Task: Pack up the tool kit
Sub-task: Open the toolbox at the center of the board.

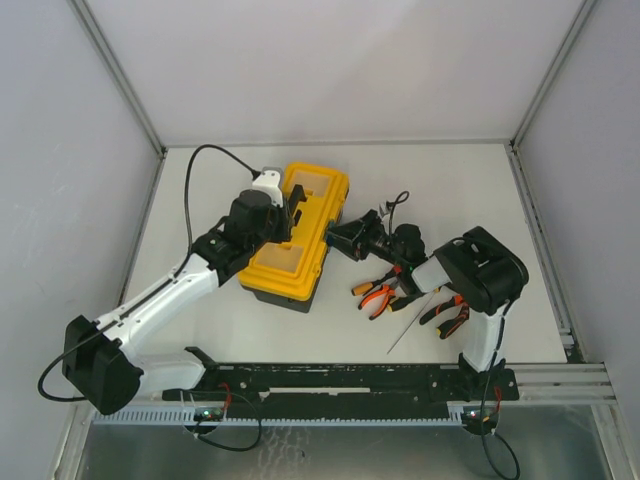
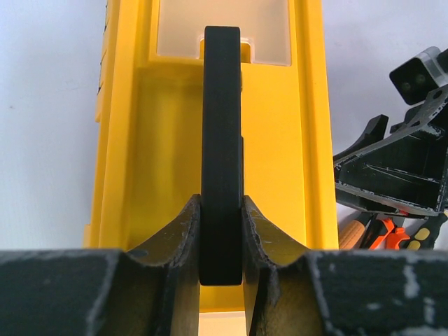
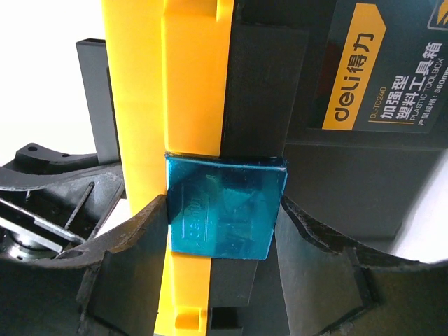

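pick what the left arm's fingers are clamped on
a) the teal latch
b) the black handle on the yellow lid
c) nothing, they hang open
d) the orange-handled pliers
b: in the left wrist view the left fingers press on both sides of the black handle above the yellow lid. The teal latch sits between the right fingers instead.

The white table (image 1: 470,190) carries a black toolbox (image 1: 285,262) with a yellow lid, set at a slant on the surface. Near the toolbox, on its right, lie orange-handled pliers (image 1: 375,295). Farther right of the toolbox lies a second pair of pliers (image 1: 452,322). A thin metal shaft (image 1: 410,325) lies between the two pairs, its upper end out of sight.
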